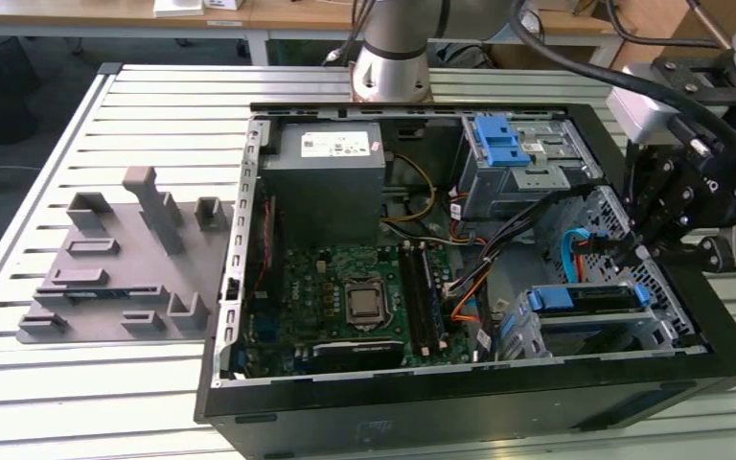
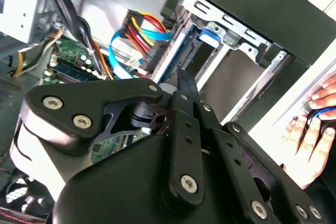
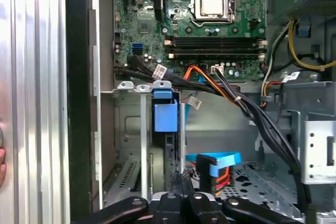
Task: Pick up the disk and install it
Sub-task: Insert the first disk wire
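Disk [image 3: 164,113] sits edge-on in its cage [image 3: 130,145] slot, with the fingers [image 2: 184,83] clenched together at its edge, apparently to press it home.

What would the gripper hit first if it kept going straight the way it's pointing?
Most likely the disk standing edge-up in its drive bay, directly ahead of the gripper; depth is unclear, so how close it is cannot be told.
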`<act>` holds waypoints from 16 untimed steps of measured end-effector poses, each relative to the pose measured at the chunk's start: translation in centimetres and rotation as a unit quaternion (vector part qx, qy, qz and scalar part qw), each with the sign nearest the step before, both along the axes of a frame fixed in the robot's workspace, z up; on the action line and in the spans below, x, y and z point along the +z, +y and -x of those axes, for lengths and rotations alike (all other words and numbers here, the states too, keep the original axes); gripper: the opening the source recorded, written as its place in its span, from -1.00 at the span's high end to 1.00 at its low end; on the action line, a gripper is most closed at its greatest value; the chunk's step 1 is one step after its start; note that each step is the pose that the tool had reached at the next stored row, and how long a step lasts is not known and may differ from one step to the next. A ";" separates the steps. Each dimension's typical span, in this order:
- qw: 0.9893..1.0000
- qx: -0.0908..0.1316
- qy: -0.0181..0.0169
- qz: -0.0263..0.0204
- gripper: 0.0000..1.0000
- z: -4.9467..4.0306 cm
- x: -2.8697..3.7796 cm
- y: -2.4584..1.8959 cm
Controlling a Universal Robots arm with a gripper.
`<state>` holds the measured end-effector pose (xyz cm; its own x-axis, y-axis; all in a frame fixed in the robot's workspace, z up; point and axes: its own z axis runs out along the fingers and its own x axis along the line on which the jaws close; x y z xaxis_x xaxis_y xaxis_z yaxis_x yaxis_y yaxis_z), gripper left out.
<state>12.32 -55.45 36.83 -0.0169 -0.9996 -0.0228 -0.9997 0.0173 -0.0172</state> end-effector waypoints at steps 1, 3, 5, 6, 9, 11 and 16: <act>1.000 0.000 -0.001 0.000 0.79 0.00 0.05 0.23; 1.000 -0.001 -0.003 0.000 0.79 -0.10 0.04 0.57; 1.000 -0.002 -0.003 0.000 0.79 -0.26 0.04 0.78; 1.000 -0.002 -0.003 0.000 0.79 -0.28 0.04 0.84; 1.000 -0.003 -0.003 0.000 0.79 -0.29 0.04 1.09; 1.000 -0.003 -0.003 0.000 0.79 -0.29 0.04 1.22; 1.000 -0.003 -0.003 0.000 0.66 -0.27 0.05 1.29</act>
<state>12.59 -54.15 36.88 -0.0223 -0.9995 -0.0225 -0.9995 0.0228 -0.0240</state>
